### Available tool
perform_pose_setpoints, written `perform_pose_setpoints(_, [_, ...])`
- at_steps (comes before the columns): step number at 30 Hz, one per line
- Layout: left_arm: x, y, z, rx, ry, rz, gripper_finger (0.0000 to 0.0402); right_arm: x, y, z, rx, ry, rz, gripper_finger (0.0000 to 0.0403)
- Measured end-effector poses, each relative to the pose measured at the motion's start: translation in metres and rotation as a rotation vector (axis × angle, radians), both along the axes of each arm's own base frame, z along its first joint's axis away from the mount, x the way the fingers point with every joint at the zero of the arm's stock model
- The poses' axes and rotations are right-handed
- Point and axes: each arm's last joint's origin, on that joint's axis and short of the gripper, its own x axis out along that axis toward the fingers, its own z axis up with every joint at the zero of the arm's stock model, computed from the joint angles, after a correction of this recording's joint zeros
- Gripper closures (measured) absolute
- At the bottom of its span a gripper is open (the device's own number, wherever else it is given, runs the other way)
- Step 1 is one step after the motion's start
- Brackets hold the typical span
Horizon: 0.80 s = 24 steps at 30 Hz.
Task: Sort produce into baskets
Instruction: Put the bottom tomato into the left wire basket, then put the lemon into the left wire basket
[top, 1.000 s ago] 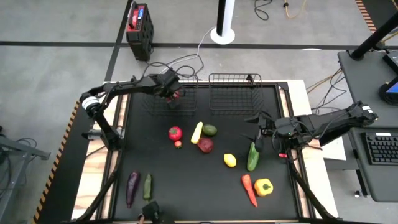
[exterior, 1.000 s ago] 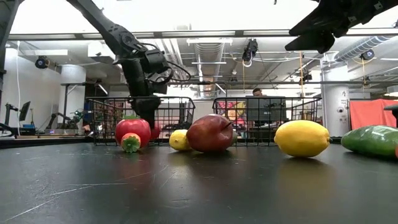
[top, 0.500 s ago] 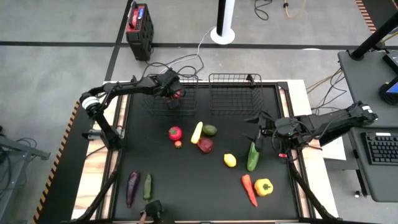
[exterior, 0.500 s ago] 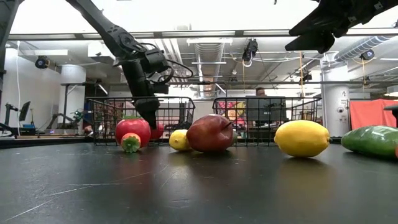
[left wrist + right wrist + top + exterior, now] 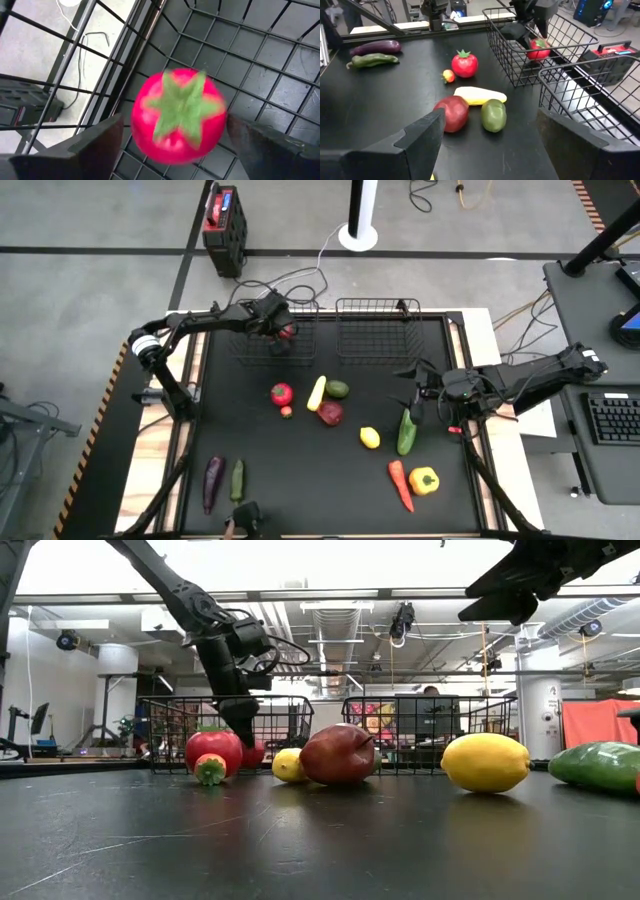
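I work in a robotics lab, an open industrial hall: past my black counter [image 5: 300, 840] the low view shows exposed ceiling ducts [image 5: 335, 625], strip lights, round columns [image 5: 118, 690], and a person seated at a monitor [image 5: 425, 718]. From above I see a bare concrete floor [image 5: 90, 290] marked with black tape lines, loose cables [image 5: 300, 275], a white pole base [image 5: 358, 235] and a red-and-black box [image 5: 223, 218]. A desk with a keyboard [image 5: 612, 418] stands on my right.
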Motion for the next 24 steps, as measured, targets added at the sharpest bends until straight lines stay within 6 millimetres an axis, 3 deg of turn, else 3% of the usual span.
perform_pose_setpoints(8, [0.0, 0.0, 0.001, 0.002, 0.001, -0.004, 0.0053, 0.0, 0.0, 0.0, -0.001, 0.0, 0.001, 0.0099])
perform_pose_setpoints(12, [-0.002, -0.005, 0.01, 0.023, -0.003, -0.035, 0.0053, 0.0, 0.0, 0.0, -0.002, -0.003, -0.003, 0.0099])
perform_pose_setpoints(18, [-0.01, -0.019, 0.049, 0.097, -0.069, -0.136, 0.0053, 0.0, -0.003, 0.003, -0.004, -0.032, -0.117, 0.0099])
perform_pose_setpoints(21, [-0.017, -0.032, 0.076, 0.083, -0.209, -0.211, 0.0053, -0.001, -0.005, 0.004, 0.046, -0.065, -0.206, 0.0099])
perform_pose_setpoints(24, [-0.024, -0.052, 0.103, -0.041, -0.438, -0.28, 0.0053, 0.0, -0.006, 0.003, 0.065, -0.074, -0.243, 0.0099])
